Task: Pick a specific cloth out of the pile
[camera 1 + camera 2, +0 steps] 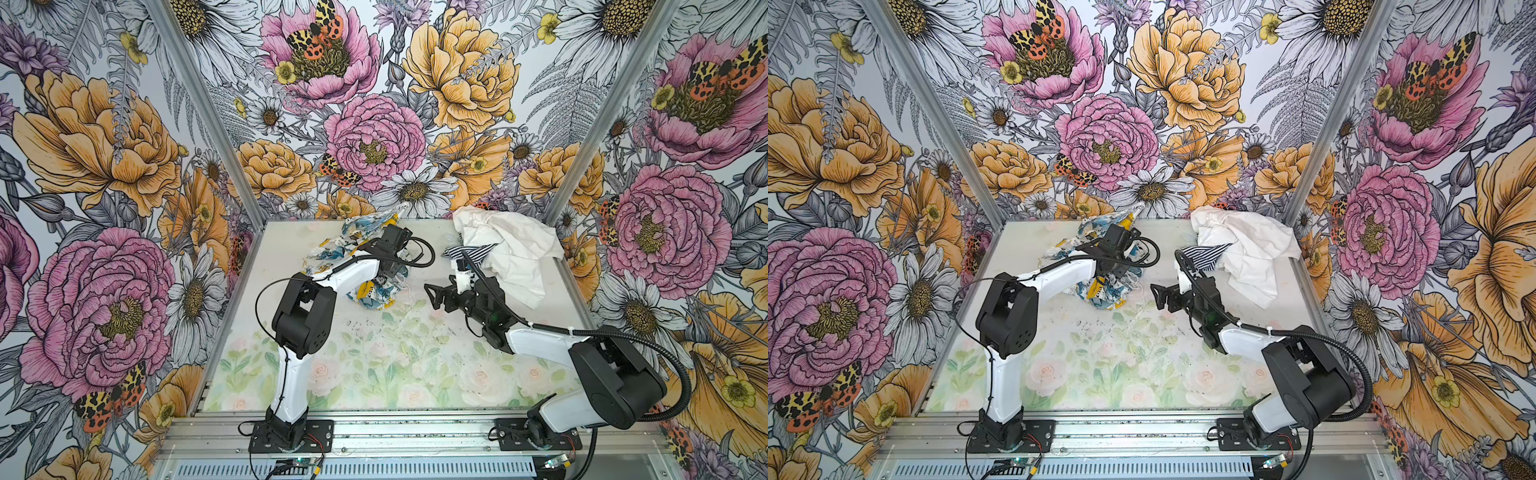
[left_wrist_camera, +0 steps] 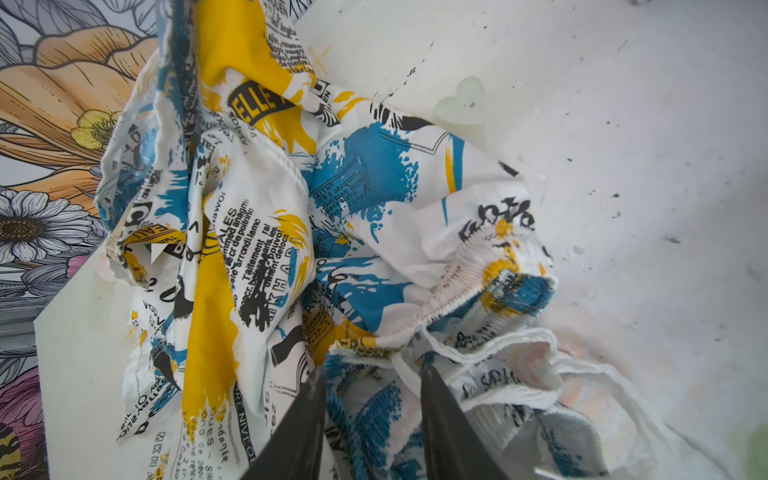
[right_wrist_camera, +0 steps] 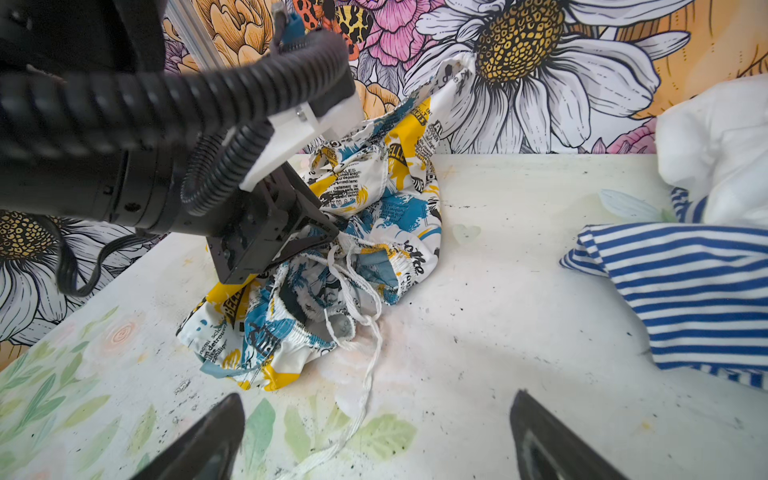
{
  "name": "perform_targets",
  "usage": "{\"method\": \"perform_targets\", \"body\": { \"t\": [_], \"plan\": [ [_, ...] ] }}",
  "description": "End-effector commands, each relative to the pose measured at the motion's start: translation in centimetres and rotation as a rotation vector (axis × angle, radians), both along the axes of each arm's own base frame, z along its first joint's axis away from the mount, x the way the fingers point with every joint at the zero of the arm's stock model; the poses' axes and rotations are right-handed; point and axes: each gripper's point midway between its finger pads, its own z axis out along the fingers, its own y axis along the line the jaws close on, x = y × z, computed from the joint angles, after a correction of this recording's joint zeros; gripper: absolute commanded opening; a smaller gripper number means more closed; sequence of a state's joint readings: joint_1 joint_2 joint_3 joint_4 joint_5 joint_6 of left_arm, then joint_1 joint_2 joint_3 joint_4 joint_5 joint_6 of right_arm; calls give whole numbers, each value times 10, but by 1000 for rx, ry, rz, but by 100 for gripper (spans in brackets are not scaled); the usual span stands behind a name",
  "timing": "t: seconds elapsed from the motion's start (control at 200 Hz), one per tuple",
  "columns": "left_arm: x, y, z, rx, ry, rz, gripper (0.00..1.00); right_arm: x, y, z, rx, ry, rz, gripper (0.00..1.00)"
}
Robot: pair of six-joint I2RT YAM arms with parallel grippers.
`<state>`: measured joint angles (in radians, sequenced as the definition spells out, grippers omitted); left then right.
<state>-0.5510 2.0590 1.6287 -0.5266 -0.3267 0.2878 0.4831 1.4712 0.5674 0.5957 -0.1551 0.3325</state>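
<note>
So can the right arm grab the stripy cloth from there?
Probably yes. The right gripper is open, and the striped cloth lies close beside it with only bare table between. It points toward the printed cloth, so it would need to turn first.

Bright, even, diffuse light in every view, soft faint shadows on the pale counter (image 1: 374, 353), top views sharp, wrist views bent at the edges, nearest parts out of focus.
</note>
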Motion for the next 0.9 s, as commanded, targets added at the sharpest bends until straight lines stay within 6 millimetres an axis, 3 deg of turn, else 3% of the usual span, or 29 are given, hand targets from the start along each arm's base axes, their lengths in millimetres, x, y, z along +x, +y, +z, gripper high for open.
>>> {"method": "perform_targets", "body": {
  "t": [0.0, 0.15, 0.345, 0.45, 0.631, 0.766, 0.896],
  "plan": [
    [5, 2, -3, -59, 16, -1, 39, 6, 4, 19, 30, -44, 9, 100],
    [2, -6, -14, -145, 82, -45, 39, 6, 3, 19, 24, -44, 8, 100],
    [7, 0, -18, -191, 100, -32, 40, 6, 5, 18, 29, -40, 17, 99],
    [6, -6, -18, -227, 113, -90, 48, 7, 5, 15, 26, -36, 15, 100],
    [5, 2, -12, -114, 84, -235, 52, 8, 7, 15, 24, -32, 24, 99],
    [-4, 3, -19, -63, 123, -379, 54, 7, 7, 16, 24, -34, 24, 99],
    [9, 3, -17, 24, 82, -402, 55, 7, 7, 17, 28, -35, 26, 99]
  ]
}}
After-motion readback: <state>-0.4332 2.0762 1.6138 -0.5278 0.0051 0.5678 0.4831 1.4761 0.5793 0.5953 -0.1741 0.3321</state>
